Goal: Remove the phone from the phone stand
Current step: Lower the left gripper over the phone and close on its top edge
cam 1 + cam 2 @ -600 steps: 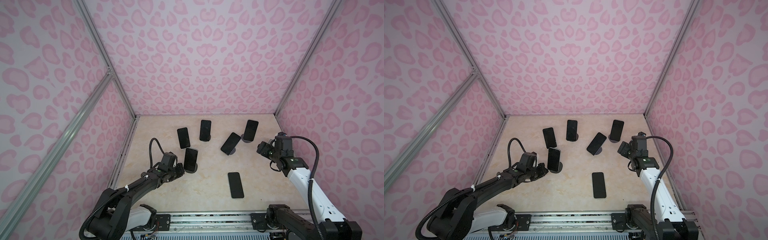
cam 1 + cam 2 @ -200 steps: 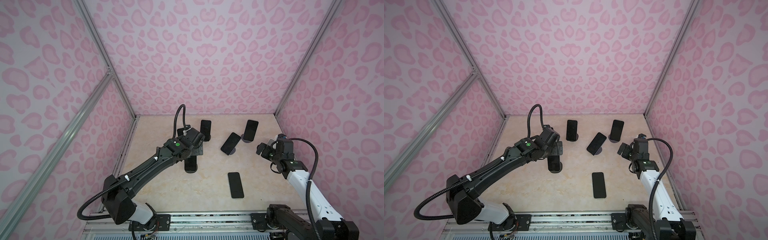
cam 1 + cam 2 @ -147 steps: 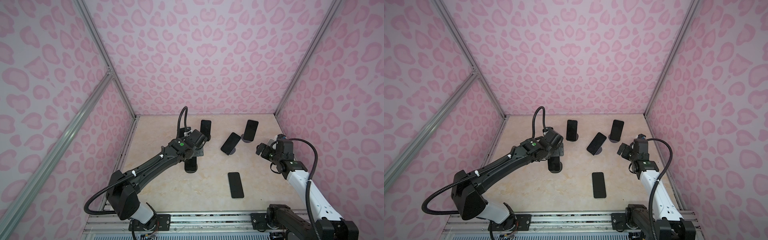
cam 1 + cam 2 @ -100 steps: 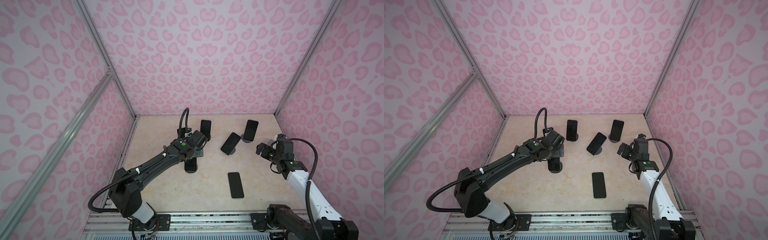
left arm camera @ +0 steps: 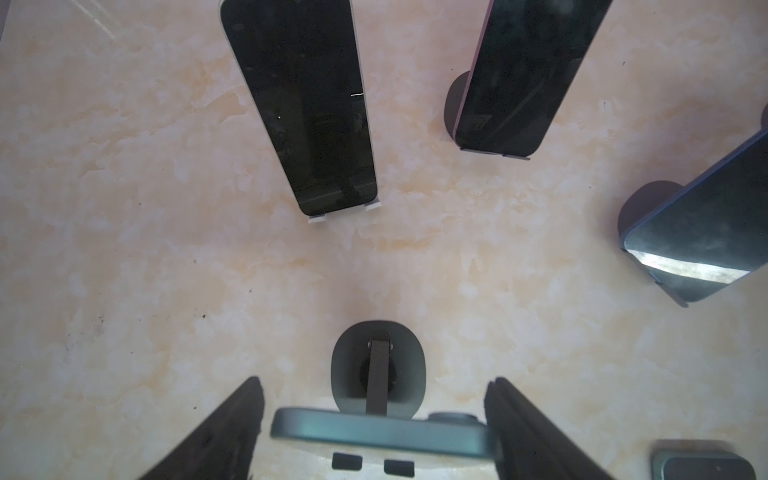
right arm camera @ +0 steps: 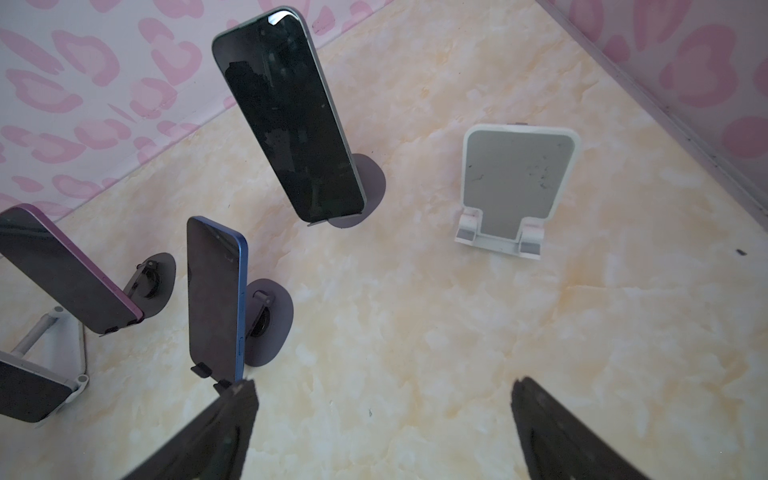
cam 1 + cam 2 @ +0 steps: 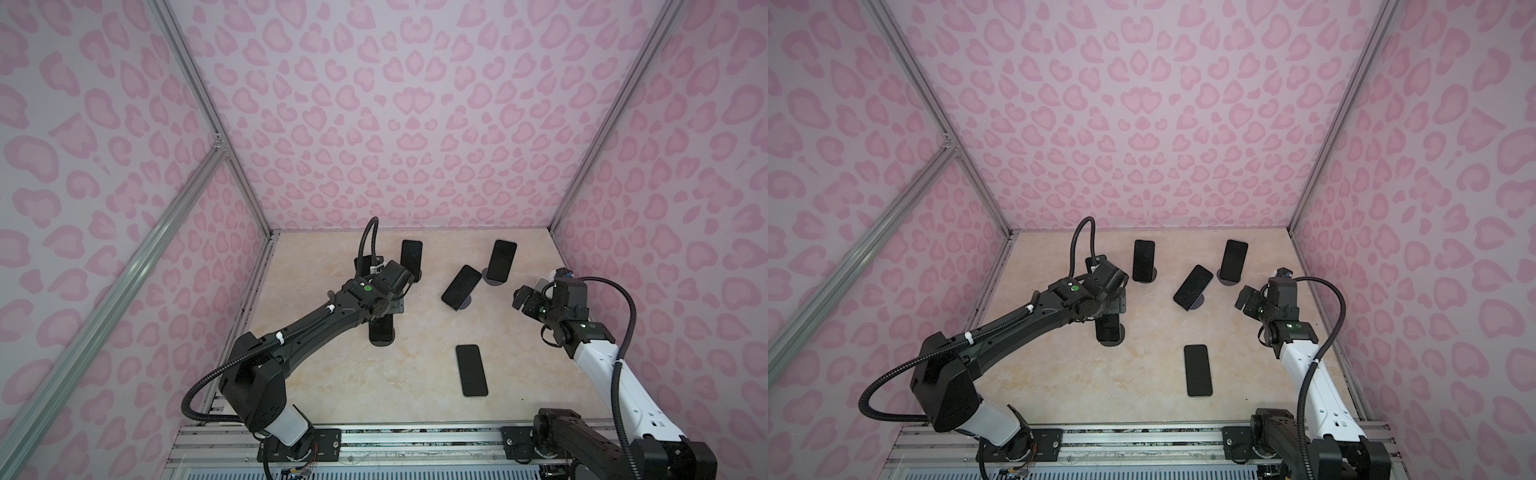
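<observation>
In both top views the left arm point(image 7: 316, 328) reaches over the middle of the bench point(image 7: 332, 374). Its wrist hangs directly above the phone point(image 7: 381, 329), which leans on the phone stand point(image 7: 383, 341) nearest the front. The arm hides the phone's upper half and the left jaws, so their state cannot be read here. A loose phone point(image 7: 471, 370) lies flat on the bench to the right, well apart from the stand. Further back, each on its own stand, are a back phone point(image 7: 411, 257), a tilted phone point(image 7: 461, 286) and a far-right phone point(image 7: 502, 259). The right arm point(image 7: 598, 361) is at the right edge, its jaws spread.

In the left wrist view the phone point(image 5: 378, 434) shows its teal top edge lying crosswise between the 2 jaws. 1 jaw touches, or all but touches, the corner by the camera bump. A thin strip of bench shows between the other jaw and the opposite corner. The left jaws are therefore open and straddle the phone without clamping it. Just behind the phone is the phone stand point(image 5: 378, 365), with a grey oval base and a slim arm.

In the right wrist view the right jaws stand wide apart with only bench point(image 6: 415, 332) between them. A white stand point(image 6: 517, 187) sits ahead, and the tilted phone point(image 6: 216, 299), blue-edged here, is just beside 1 jaw tip.
</observation>
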Available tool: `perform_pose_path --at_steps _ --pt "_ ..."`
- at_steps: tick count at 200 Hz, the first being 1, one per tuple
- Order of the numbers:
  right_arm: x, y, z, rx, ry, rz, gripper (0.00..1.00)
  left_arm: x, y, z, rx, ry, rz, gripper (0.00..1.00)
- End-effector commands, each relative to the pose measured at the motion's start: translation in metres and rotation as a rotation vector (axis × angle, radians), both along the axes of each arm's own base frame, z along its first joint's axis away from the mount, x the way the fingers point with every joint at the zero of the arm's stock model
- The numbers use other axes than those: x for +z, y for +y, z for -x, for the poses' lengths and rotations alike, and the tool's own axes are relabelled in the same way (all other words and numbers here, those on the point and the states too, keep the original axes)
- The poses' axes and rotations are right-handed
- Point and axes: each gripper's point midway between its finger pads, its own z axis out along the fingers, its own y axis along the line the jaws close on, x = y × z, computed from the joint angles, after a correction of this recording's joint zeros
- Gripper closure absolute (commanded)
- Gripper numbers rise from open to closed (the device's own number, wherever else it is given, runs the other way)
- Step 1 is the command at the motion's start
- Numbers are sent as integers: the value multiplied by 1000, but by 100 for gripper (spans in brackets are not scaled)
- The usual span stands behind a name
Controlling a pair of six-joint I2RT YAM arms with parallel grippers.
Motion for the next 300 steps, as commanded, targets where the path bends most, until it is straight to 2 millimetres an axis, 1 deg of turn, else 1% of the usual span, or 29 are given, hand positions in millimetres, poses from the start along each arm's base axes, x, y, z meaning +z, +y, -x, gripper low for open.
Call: perform_pose_path --at_steps 1,26,51,89,164,193,268,300 --pt "1 -1 -1 -1 -8 6 2 -5 -1 -3 -9 -2 -9 14" --pt "0 -1 -1 -4 -7 8 2 -7 -2 -4 -20 0 -10 15" --pt "1 -1 -1 -5 -8 2 3 -7 -1 -5 -22 -6 -15 19" --pt "-1 -1 0 -6 -4 3 3 -9 -1 -6 -29 -8 -21 21" --pt "-1 -2 1 -7 -3 6 3 -9 -2 -8 -46 -11 -32 21" --pt "-1 -2 1 -6 -2 9 3 -13 -1 -8 -47 -5 -41 21" --pt "2 -3 1 -11 -10 11 3 -11 7 -2 -57 -14 -61 29" --pt "2 -3 2 -12 -10 12 3 -5 7 0 -68 -25 -54 32"
